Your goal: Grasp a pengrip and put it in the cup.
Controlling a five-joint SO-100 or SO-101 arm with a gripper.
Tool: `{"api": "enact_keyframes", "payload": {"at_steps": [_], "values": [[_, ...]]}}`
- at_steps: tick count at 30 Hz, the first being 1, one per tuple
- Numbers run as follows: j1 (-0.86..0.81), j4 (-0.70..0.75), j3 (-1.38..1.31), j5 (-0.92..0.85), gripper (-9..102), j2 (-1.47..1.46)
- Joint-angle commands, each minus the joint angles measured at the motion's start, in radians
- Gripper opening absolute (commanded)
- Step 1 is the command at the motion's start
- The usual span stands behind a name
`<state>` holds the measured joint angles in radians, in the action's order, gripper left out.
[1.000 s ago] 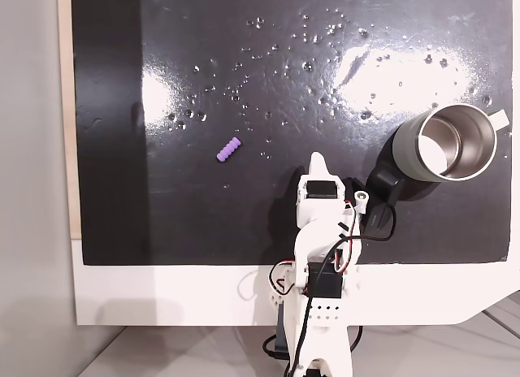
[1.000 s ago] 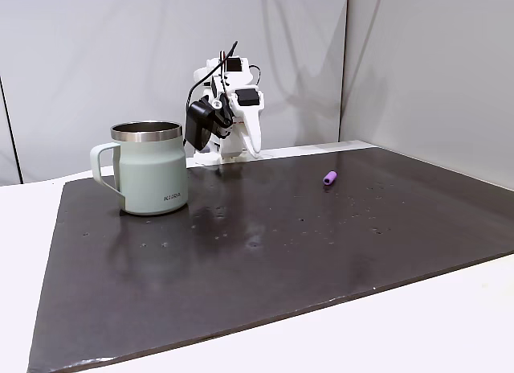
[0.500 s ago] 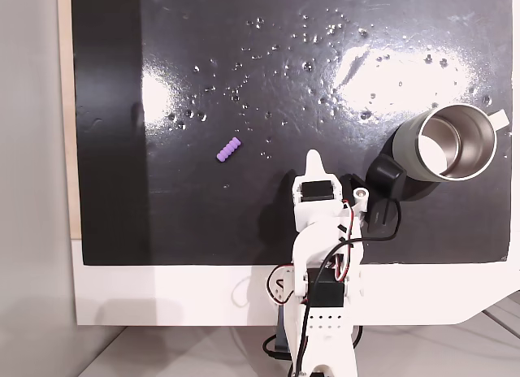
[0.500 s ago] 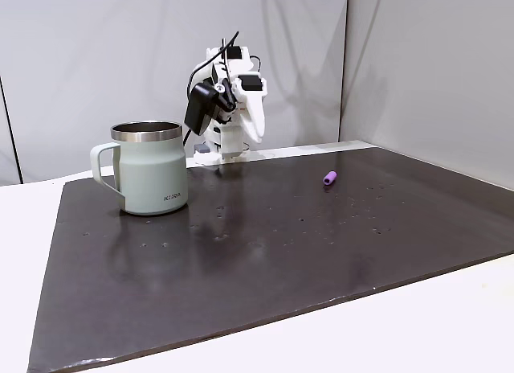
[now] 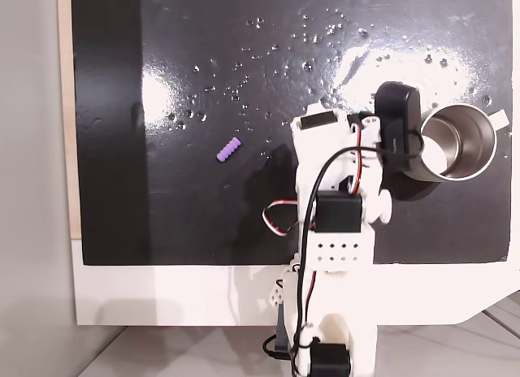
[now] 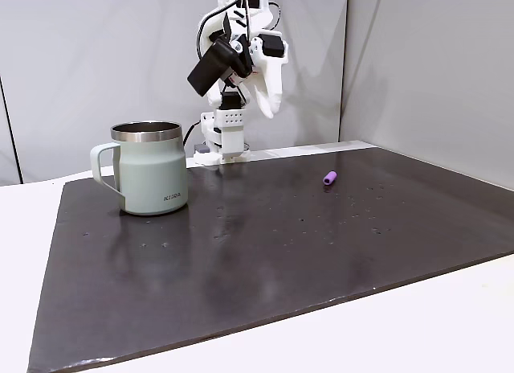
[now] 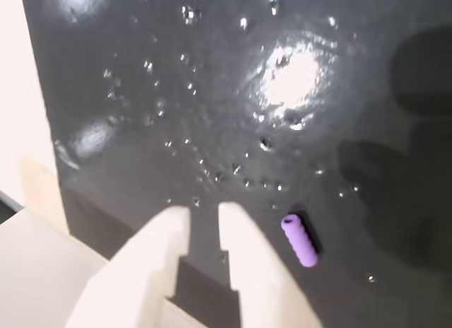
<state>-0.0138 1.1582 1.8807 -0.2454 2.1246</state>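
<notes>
the white arm is standing raised at 12 o'clock, its gripper [image 6: 269, 108] hanging above the dark mat [image 6: 265, 252]. the cup [image 6: 150, 178] is sitting at 9 o'clock, handle pointing left. the pengrip [image 6: 329, 178] is lying at 3 o'clock, well apart from both.

You have a glossy black mat [image 6: 265, 252] on a white table [image 6: 418, 325]; on it, the pengrip [image 7: 299, 239] lies just right of the gripper [image 7: 205, 218] in the wrist view, the cup [image 6: 150, 169] standing well apart.

A lab-like bench: black mat [image 6: 265, 244], bare partition walls [image 6: 426, 67].
</notes>
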Motion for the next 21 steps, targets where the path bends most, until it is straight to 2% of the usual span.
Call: {"api": "enact_keyframes", "payload": {"at_steps": [1,7,12,18,21], "values": [[-0.002,0.054,-0.204,-0.049,0,-0.176],[0.026,0.202,-0.476,-0.127,0,-0.505],[0.078,0.265,-0.568,-0.141,1,-0.655],[0.210,0.290,-0.592,-0.103,15,-0.726],[0.279,0.301,-0.592,-0.072,17,-0.758]]}}
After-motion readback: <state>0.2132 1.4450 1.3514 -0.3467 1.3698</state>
